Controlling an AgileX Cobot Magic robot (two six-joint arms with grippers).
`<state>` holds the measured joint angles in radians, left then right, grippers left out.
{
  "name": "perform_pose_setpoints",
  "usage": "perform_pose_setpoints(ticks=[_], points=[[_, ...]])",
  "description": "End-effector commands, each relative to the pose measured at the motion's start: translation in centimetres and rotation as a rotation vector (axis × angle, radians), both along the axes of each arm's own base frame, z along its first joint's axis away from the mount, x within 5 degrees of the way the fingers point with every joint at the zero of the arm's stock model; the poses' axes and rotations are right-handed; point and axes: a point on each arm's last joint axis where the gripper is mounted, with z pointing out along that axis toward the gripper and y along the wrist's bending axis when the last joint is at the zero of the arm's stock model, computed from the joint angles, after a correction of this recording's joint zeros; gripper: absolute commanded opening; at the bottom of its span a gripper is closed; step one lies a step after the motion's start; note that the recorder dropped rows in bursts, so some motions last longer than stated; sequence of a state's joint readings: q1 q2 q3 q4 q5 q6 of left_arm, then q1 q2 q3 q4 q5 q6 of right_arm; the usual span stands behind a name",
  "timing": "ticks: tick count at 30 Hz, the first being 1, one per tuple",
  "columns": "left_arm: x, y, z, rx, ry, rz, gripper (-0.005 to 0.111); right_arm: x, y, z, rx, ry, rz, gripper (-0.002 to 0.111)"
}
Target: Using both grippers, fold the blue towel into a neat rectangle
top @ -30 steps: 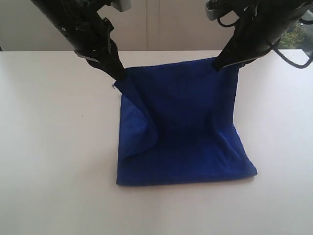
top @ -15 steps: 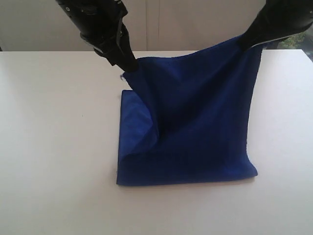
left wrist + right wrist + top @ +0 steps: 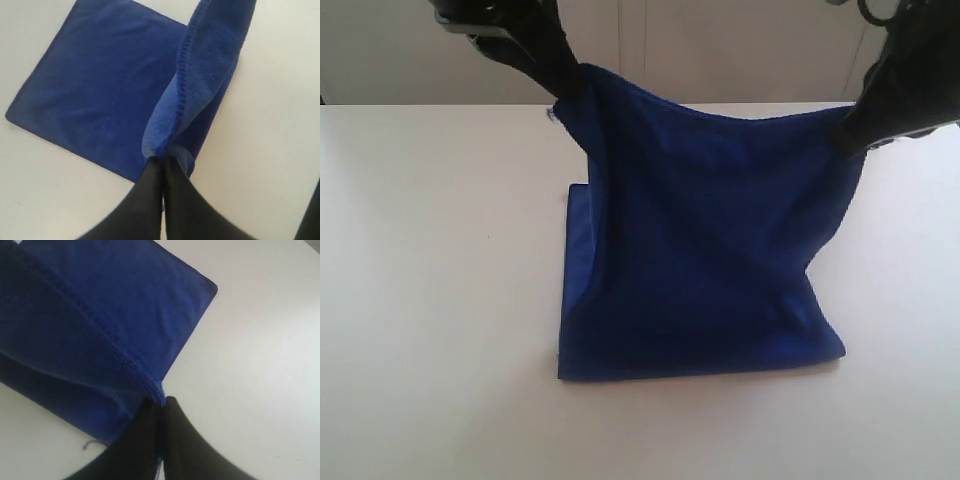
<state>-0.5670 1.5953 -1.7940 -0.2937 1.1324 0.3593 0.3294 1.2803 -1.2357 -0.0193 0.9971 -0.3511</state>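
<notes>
1. Looking across the table (image 3: 420, 300), we see the towel (image 3: 710, 250) near its middle, part flat and part hanging in the air. One layer rests on the table, with a straight edge towards the table edge nearest the outside camera
2. The left gripper (image 3: 568, 78) has its fingers pressed together on one upper corner of the towel. In its wrist view the dark fingertips meet with the cloth caught between them
3. The right gripper (image 3: 850, 135) is likewise pinched shut on the other upper corner. Its wrist view shows the stitched hem running straight into the closed tips, and a loose thread (image 3: 90, 443) trails from the cloth beside them
4. The held edge runs side to side from one gripper to the other, roughly in line with the resting edge below. It sags a little in the middle and is not level, as the left corner sits higher than the right
5. The relation the next move turns on, as we judge it, is that the flat layer lies below the grippers and towards the near table edge. The raised edge would have to travel that way and come down along the resting edge
6. Each arm is nearest its own corner, so neither needs to cross the middle. We would want the two corners level before lowering, or the fold may land skewed
7. A strip of the bottom layer shows bare on the left side, so the layers are not squared up there
</notes>
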Motion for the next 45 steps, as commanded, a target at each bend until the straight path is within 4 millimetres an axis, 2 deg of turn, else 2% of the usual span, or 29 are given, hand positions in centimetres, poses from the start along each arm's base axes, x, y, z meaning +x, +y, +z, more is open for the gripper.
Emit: perform_pose_setpoints(ticks=[1,6,10,21,28,35,41,45], points=[[-2.1,0.5,-1.6,0.056,0.153,0.004,0.0,-1.5,-0.4,0.2,0.01,-0.024,0.009,0.0],[-4.7,-0.2,-2.4,0.077,0.197,-0.039,0.0,-2.5,-0.6,-0.2,0.027,-0.011,0.01,0.0],[-6.7,-0.9,-2.2,0.08,0.194,-0.098,0.0,-3.6,-1.0,0.5,0.031,-0.023,0.01,0.0],[-10.6,-0.3,0.7,-0.018,0.184,-0.111,0.0,-9.3,-2.0,3.6,0.16,-0.077,0.037,0.0],[-13.2,-0.7,1.6,-0.041,0.196,-0.151,0.0,-11.4,-2.4,4.1,0.181,-0.054,0.057,0.0],[-13.7,-1.0,1.1,-0.013,0.204,-0.155,0.0,-11.5,-2.1,3.1,0.196,-0.019,0.077,0.0],[-12.9,-0.5,-1.2,0.105,0.187,-0.083,0.0,-10.7,-2.0,3.0,0.199,-0.061,0.071,0.0],[-12.7,-0.5,-1.5,0.116,0.174,-0.081,0.0,-10.6,-2.0,3.1,0.201,-0.087,0.067,0.0]])
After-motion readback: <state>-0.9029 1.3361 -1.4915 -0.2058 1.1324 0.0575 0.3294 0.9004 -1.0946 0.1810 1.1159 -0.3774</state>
